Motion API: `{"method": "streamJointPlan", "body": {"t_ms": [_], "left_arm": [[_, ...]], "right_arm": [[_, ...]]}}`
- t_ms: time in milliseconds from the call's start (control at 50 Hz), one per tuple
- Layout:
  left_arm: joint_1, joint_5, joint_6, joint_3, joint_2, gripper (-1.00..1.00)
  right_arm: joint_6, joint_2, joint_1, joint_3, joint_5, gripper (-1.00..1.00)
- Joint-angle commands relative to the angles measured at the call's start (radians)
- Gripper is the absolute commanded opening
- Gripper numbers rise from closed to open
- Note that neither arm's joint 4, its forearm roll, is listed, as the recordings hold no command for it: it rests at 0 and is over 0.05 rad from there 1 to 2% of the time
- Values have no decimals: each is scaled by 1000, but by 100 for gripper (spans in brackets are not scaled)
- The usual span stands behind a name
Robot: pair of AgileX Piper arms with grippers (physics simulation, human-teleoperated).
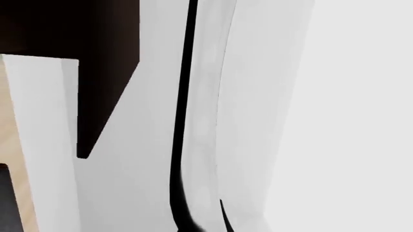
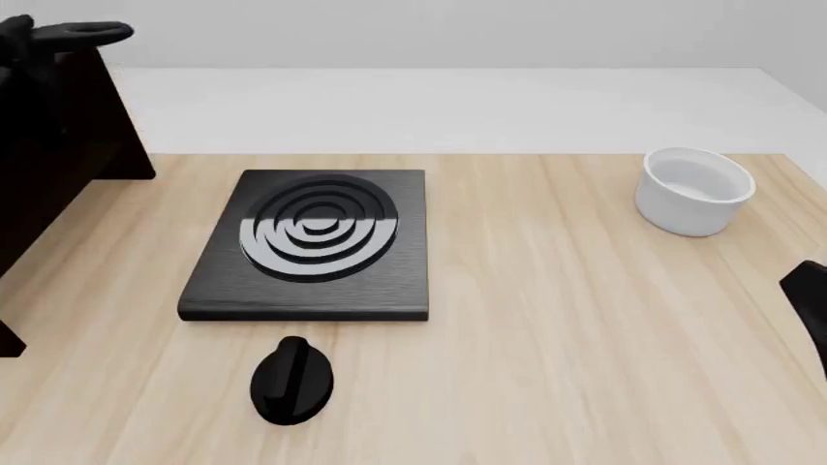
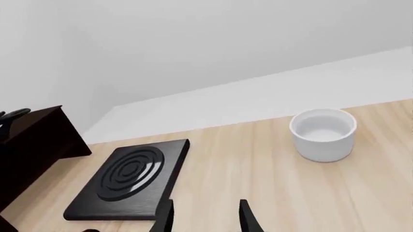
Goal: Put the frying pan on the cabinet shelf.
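Frying pan showed only as a guess: in the left wrist view a thin black edge and a pale glossy band ran close past the lens, probably the pan seen edge-on. In the front view a black shape stuck out over the dark cabinet at ten o'clock; whether that was the handle or the left arm, I could not tell. Nor could I tell how the left gripper's jaws stood. The right gripper hung at four o'clock with its jaws apart and empty, well apart from the white bowl at two o'clock. The stove plate lay bare mid-tabletop, its knob at six o'clock.

Judged so, the pan was up by the cabinet shelf, in the placing step. Doing it well would call for levelling the pan, lowering until it sat flat with the base fully on the board, then opening and withdrawing along the handle's line.
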Motion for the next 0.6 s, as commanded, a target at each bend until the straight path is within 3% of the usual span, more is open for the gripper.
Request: {"method": "streamJointPlan", "body": {"t_ms": [20,600], "left_arm": [[40,-74,-16,14,40,-100],[95,-176,-39,66,128,-100]], "right_arm": [[-7,0,-2,4,-2,100],[-15,0,-3,-10,20,100]]}}
